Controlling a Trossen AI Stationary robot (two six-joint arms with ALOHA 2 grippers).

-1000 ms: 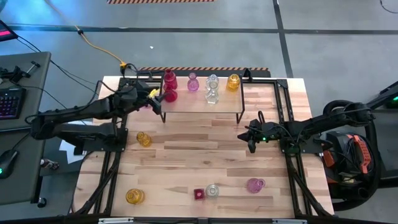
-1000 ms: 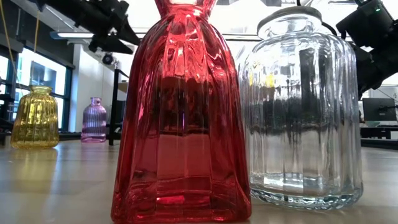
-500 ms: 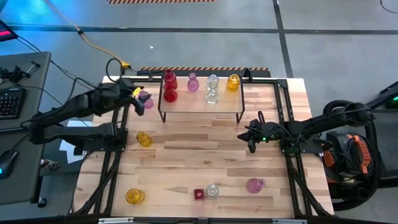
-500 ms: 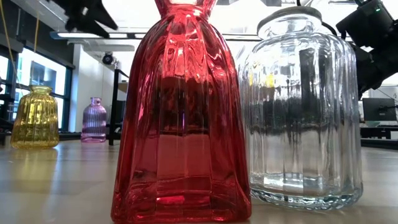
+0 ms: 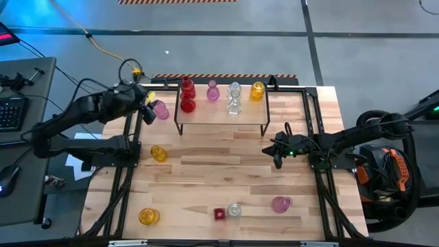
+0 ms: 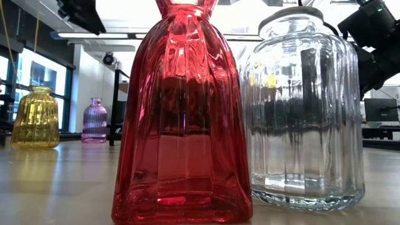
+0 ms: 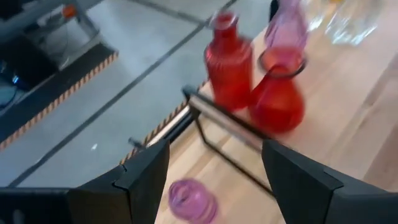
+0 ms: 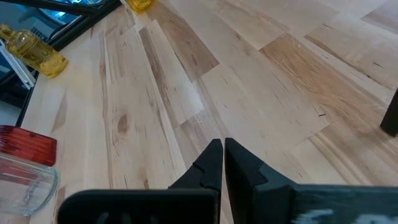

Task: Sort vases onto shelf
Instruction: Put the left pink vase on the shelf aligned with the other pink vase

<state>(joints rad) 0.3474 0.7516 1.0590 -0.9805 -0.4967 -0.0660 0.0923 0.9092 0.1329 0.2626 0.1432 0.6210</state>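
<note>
The shelf [image 5: 221,118] stands at the table's far middle. It carries two red vases [image 5: 186,88] [image 5: 187,105], a pink one [image 5: 212,91], two clear ones [image 5: 234,89] and a yellow one [image 5: 257,90]. Another pink vase [image 5: 160,110] stands on the table just left of the shelf. My left gripper [image 5: 147,110] hangs open above and left of that pink vase [image 7: 191,199], touching nothing; its wrist view shows the two red vases [image 7: 227,62] beyond. My right gripper [image 5: 277,159] hovers shut over the bare wood right of centre [image 8: 222,146].
Loose on the table are two yellow vases [image 5: 158,153] [image 5: 148,217], and near the front edge a red one [image 5: 219,214], a clear one [image 5: 234,210] and a pink one [image 5: 282,204]. The red [image 6: 181,119] and clear [image 6: 306,112] fill the low view. Bare wood lies mid-table.
My left gripper has drawn back from the shelf's left end toward the table's left edge and has risen, tipping and rolling at the wrist, with its fingers open throughout. The pink vase beside the shelf now shows clear of it. The vases have kept their places.
</note>
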